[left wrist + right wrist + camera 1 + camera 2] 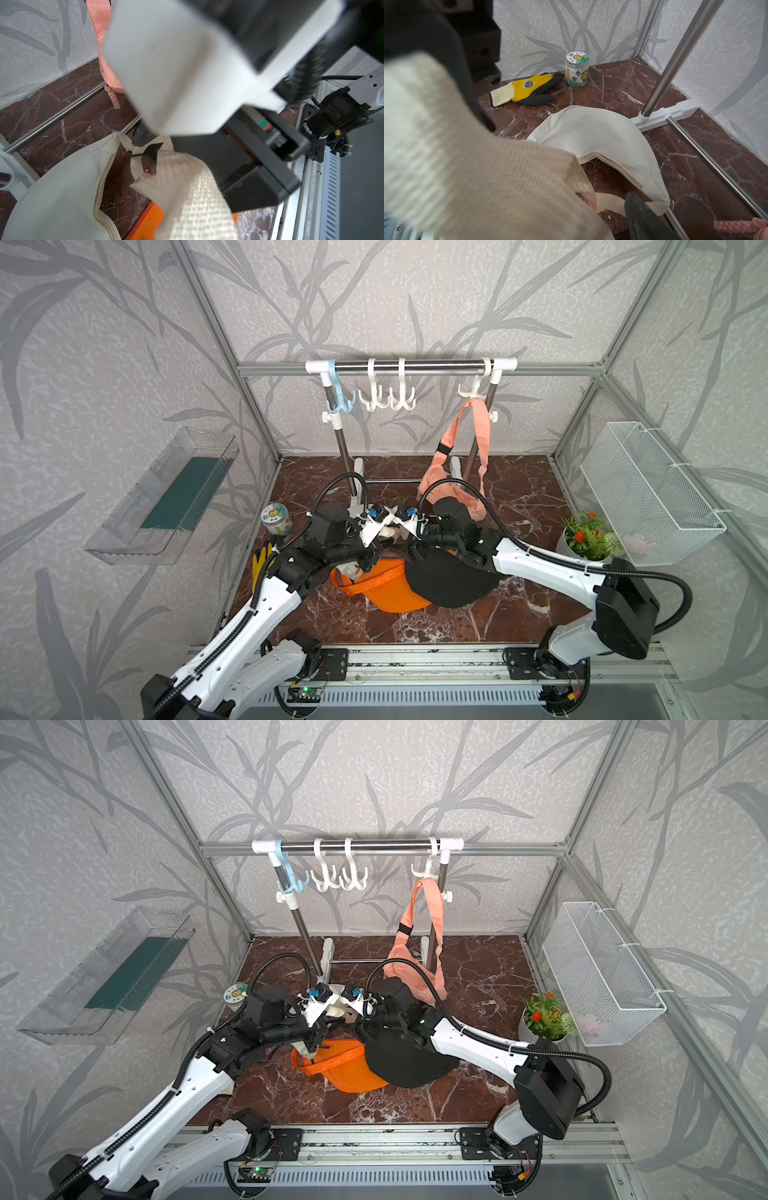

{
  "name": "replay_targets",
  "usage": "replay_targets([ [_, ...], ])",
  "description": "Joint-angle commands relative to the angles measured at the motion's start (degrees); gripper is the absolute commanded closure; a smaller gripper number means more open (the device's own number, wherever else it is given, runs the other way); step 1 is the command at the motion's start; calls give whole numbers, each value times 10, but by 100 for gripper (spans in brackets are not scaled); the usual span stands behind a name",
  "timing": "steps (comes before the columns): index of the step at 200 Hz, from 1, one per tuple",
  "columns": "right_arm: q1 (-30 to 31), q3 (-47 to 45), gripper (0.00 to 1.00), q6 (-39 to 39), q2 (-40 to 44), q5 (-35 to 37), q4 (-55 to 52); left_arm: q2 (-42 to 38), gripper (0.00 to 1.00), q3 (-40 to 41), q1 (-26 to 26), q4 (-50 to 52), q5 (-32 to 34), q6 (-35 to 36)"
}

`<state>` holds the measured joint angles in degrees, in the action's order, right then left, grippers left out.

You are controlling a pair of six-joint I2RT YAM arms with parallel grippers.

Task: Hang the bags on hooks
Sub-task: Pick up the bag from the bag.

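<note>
Down on the marble bench (519, 614), in front of the rack (411, 366), the cream bag (593, 135) lies flat. Left tool (374, 549) is clenched on its woven strap (193, 187), right tool (409, 537) spread wide, gripping nothing.

jar: w/ sunflower label (576, 70), upright on the marble surface (415, 626) by the left wall, just beside glove
glove: yellow/black (527, 89), lying flat, near jar
plant: potted, orange flowers (586, 535), right side of surface, below wire basket
wire basket: white mesh (648, 493) on right wall; sth pale pink inside, can't tell what
clear tray: (166, 497) on left wall, green pad in it
black fabric piece: (453, 580) on surface, overlapping the orange piece (390, 589)
</note>
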<state>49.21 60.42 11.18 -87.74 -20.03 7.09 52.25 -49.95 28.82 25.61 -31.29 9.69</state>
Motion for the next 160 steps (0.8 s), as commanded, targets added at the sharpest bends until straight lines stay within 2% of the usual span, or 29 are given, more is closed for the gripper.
replay_targets([
  [1,3,30,21,15,-26,4,58,-17,100,-21,-3,17,-76,3],
  [10,2,36,23,6,-37,4,76,-17,100,-19,-3,18,-88,1],
  [19,2,42,29,-8,-49,3,94,-16,100,-16,-3,16,-92,-2],
  [23,2,45,35,-15,-53,2,103,-16,100,-14,-3,18,-95,-3],
  [31,3,53,54,-29,-61,1,115,-15,100,-13,-3,20,-98,-3],
  [51,-7,77,85,-62,-62,22,105,-17,100,-14,-4,33,-82,-1],
  [62,-28,89,100,-96,-53,20,91,-27,89,-10,-4,34,-60,0],
  [74,-53,102,100,-120,-35,31,61,-39,77,-2,-4,24,-33,0],
  [85,-73,117,100,-134,-16,31,37,-48,58,9,-5,8,-10,-5],
  [94,-85,133,100,-139,-4,29,14,-50,51,18,-5,-6,-3,-9],
  [116,-91,194,100,-125,0,15,-51,-37,46,47,-4,-55,11,-23],
  [160,-88,295,100,-138,-20,-9,-119,-7,39,119,-4,-229,67,-79],
])
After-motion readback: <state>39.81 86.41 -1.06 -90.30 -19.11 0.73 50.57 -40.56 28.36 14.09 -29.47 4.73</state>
